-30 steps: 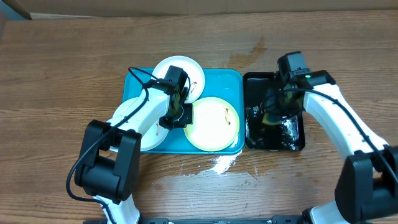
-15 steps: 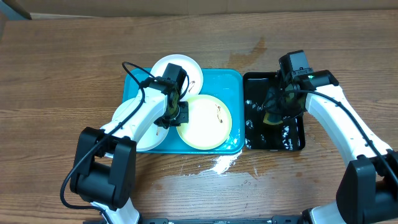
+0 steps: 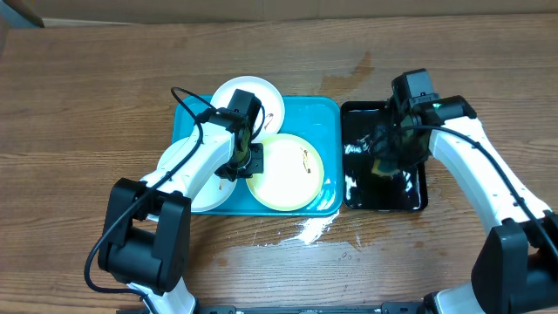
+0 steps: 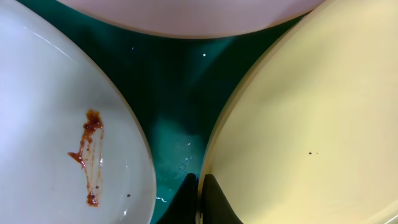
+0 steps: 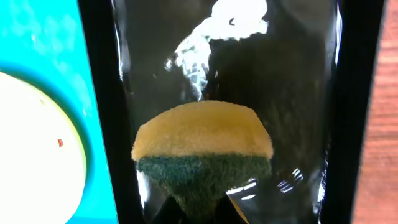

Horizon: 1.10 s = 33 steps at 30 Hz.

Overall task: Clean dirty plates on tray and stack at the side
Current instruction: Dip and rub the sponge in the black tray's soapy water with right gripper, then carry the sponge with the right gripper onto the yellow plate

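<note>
Pinching the edge of a small round white plate with a lime-green rim [image 3: 286,174], the left gripper [image 3: 248,160] is clamped tight, apparently to steady or drag that plate inside the large turquoise-blue plastic tray [image 3: 324,113]. The plate lies flat in the tray's front right part, a few small brown specks on its face. Two all-white round plates share the tray. The back plate [image 3: 253,92] reaches past the far rim. The front-left plate [image 4: 56,124], mostly under the arm, carries a reddish-brown smear [image 4: 87,152]. Alongside, the right gripper [image 5: 198,208] is closed on a yellow sponge with a dark green scouring side [image 5: 202,134]. It holds the sponge low over the narrow glossy black tray [image 5: 292,93], where a wet film glints, seemingly to wet it for scrubbing. None of the three plates is stacked on the brown wooden table [image 3: 87,87] yet, and cleaning looks barely begun.
</note>
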Motion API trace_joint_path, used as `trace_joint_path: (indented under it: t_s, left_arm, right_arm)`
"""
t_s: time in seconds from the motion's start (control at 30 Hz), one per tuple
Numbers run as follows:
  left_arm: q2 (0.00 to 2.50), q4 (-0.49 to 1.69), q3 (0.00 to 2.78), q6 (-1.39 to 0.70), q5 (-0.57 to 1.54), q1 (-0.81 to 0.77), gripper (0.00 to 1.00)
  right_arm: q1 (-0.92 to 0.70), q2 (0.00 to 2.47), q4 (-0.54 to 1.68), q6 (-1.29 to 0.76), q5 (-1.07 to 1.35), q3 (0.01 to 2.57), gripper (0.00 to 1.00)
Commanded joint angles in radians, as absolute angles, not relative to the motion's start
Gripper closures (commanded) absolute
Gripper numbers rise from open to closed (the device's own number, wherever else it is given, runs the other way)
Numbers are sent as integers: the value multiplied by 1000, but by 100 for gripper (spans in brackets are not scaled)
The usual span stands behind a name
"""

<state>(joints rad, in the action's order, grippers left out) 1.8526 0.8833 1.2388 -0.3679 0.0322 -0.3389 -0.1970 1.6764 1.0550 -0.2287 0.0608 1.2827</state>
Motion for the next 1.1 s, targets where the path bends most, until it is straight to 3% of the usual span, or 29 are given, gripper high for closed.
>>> trace_joint_path:
  t_s: [0.0,0.63,0.8,0.97,1.07]
  left_arm:
    - [1828,892,1259,-382,19,-341,96]
    - [1828,867,1259,-382,51,-341,96]
    - [1828,864,1259,-382,53,-341,96]
    - [1828,858,1259,-382,52,-341,96]
    - [1828,852,1259,-382,53,-341,96]
  right_arm:
    - [-203,1636,1031,-261,44,1317,96]
    - [-202,1643,1005,-265,43,1295,96]
    - [-202,1643,1027,-260,150,1295,96]
    - [-210,1643,984,-147,500,1297,96]
    - [-226,1643,972,-149,499,1297,96]
